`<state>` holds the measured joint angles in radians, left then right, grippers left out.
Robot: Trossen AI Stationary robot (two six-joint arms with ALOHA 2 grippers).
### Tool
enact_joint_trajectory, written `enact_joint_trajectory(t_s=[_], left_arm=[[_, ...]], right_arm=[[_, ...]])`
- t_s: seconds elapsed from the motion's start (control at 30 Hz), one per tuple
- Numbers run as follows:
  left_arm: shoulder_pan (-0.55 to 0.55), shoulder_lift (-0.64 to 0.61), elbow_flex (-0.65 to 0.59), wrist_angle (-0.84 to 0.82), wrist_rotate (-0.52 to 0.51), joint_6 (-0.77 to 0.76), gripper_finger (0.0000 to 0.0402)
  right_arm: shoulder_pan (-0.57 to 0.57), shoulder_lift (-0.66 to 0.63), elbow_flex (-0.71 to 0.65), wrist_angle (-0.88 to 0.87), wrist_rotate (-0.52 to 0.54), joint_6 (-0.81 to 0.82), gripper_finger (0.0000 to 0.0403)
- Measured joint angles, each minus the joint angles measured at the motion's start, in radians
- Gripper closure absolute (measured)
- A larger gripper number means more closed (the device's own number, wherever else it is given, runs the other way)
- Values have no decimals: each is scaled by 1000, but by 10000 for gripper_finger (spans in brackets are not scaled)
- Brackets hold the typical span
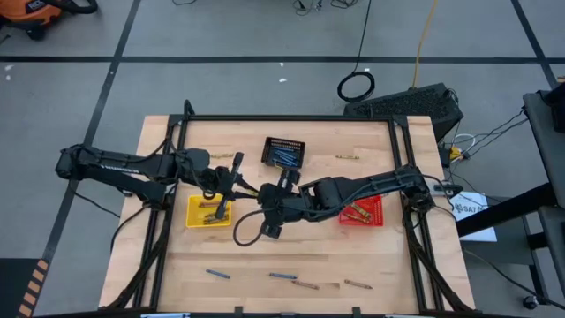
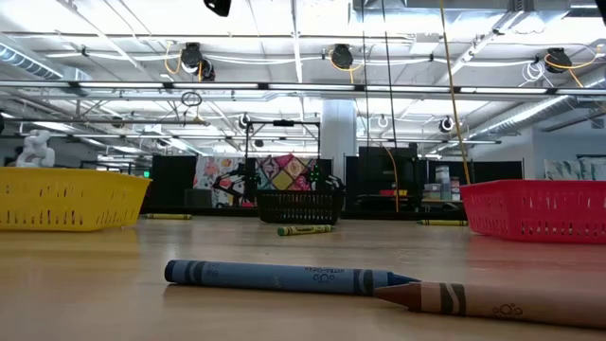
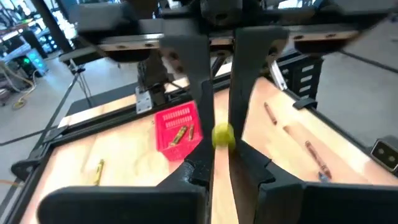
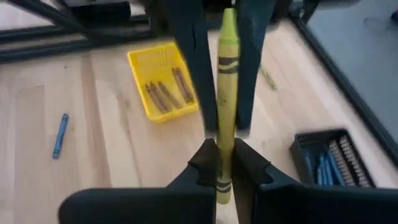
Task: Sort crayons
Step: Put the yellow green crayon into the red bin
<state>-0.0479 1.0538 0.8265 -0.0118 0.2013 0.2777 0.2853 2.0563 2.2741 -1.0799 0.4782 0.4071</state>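
While both arms meet over the middle of the table (image 1: 353, 256), a handover looks to be the step in hand. The right gripper (image 1: 269, 205), centre of the high view, is clamped on an olive-yellow crayon (image 4: 227, 93). The stick runs lengthwise between its fingers, held up off the wood. The left gripper (image 1: 240, 184) sits just left of it, around the far end of the same crayon. Whether the left still pinches it or has let go, I cannot tell.

Sorting so far:
- The red basket (image 1: 378, 208), right of centre, holds yellowish sticks.
- The yellow basket (image 1: 191, 212), left of centre, holds brown ones.
- The black basket (image 1: 269, 146), upper middle, holds blue ones.

So this crayon most likely belongs in the red basket.

For the next move, the left needs to be clear of the stick and back off toward the left of the frame. The right then has to swing to the right, get over the red basket and let go. Pulling before the left frees it could twist or snap the crayon.

Plenty is left to sort. Loose crayons lie along the bottom edge, such as a blue one (image 1: 218, 274) and a brown one (image 1: 357, 284), and a couple lie near the top edge (image 1: 347, 158).
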Motion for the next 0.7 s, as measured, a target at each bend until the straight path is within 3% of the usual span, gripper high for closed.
enact_joint_trajectory(t_s=[0.23,0.43,0.7], left_arm=[[2,-3,2,-24,-53,26,311],[3,-3,2,-159,-181,25,301],[3,-2,1,-326,-195,5,301]], right_arm=[[-2,0,-1,-228,21,122,402],[-2,0,-1,-496,45,302,402],[-32,-4,-141,-494,13,293,402]])
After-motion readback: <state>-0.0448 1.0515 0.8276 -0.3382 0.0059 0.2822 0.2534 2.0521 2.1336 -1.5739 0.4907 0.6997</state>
